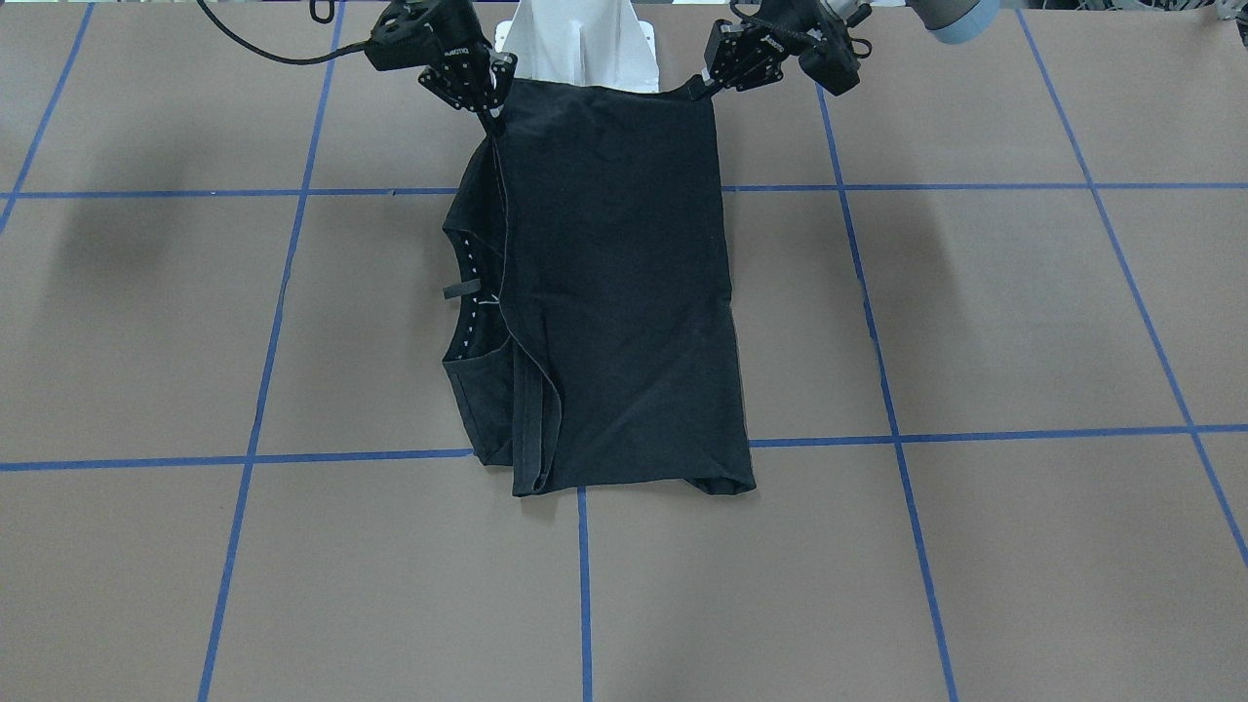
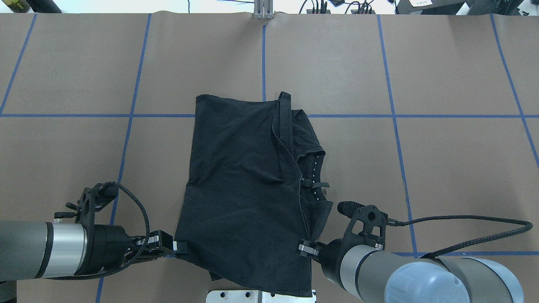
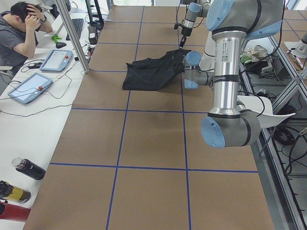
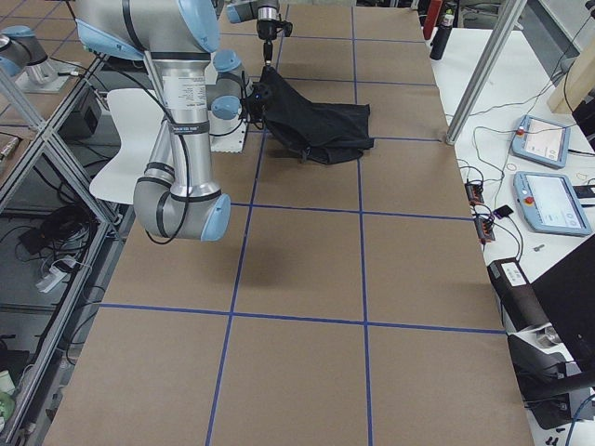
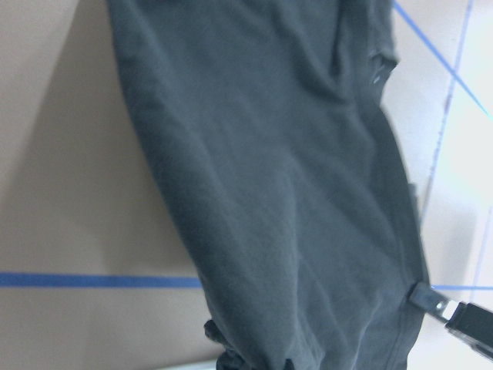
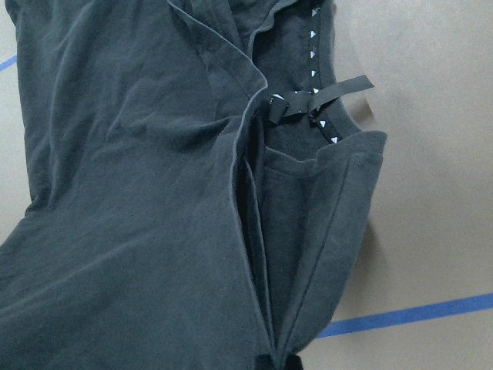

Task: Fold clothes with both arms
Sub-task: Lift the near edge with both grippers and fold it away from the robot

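Jaws of the black two-finger left gripper (image 2: 182,247) are pinched together on the near left corner of the single black short-sleeved cotton T-shirt (image 2: 244,189). Jaws of the black two-finger right gripper (image 2: 304,248) are likewise clamped on its near right corner.

Left to right in the overhead view stand one grey-metal left arm (image 2: 42,256), the garment, and one grey-metal right arm (image 2: 370,265) with a light-blue joint cap (image 2: 421,282). The count is two arms, two grippers and one garment.

The T-shirt lies at the middle of the brown paper-covered table (image 2: 442,168), which is marked with blue tape lines (image 2: 397,139). It is folded lengthwise with a plain black face upward. Its far edge rests on the table at the crosswise blue line. Its near edge is held off the surface between the two grippers, just above the white bolted pedestal base (image 2: 236,296).

On the garment's right side the neck opening (image 2: 313,176) is exposed, showing a row of small white marks and one narrow dark loop.

In the left side view a white bench runs beside the table. It carries a farther control tablet (image 3: 56,59), a nearer control tablet (image 3: 28,87), one black bottle (image 3: 28,168) and one dark-and-yellow bottle (image 3: 14,192). One seated person (image 3: 19,33) is at its far end.
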Action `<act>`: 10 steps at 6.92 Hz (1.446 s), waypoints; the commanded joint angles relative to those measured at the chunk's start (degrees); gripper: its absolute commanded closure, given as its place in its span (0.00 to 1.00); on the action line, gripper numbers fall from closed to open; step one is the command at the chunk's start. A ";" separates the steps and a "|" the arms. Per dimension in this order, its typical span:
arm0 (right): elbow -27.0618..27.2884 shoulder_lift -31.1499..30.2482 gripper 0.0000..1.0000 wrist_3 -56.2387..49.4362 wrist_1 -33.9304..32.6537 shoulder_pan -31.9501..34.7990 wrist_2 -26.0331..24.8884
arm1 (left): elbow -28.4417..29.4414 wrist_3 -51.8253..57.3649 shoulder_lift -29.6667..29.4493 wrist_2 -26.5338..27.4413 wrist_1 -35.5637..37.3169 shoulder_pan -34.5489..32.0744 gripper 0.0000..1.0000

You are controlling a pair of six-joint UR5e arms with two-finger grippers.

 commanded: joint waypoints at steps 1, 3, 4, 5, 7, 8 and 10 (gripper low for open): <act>-4.07 3.79 1.00 -0.17 -0.76 3.40 0.00 | 0.25 0.87 -1.07 0.07 3.32 -0.95 1.00; -11.12 9.17 1.00 -1.56 -0.77 9.21 0.27 | 4.71 1.75 -5.00 -0.01 3.87 -6.99 1.00; -11.23 9.54 1.00 -4.80 -0.76 12.19 0.27 | 6.65 3.15 -7.82 -0.01 5.27 -9.72 1.00; -12.27 10.76 1.00 -5.18 -0.76 14.83 0.27 | 8.41 3.60 -12.02 -0.01 9.46 -12.09 1.00; -17.62 15.67 1.00 -7.02 -0.68 18.62 0.35 | 9.92 8.93 -18.72 -0.01 18.77 -15.97 1.00; -19.21 16.65 1.00 -7.98 -0.68 20.47 1.66 | 11.05 9.40 -19.35 -0.01 19.42 -17.46 1.00; -24.37 19.71 1.00 -9.66 -0.50 23.37 2.29 | 17.36 11.06 -24.08 0.25 19.52 -19.31 1.00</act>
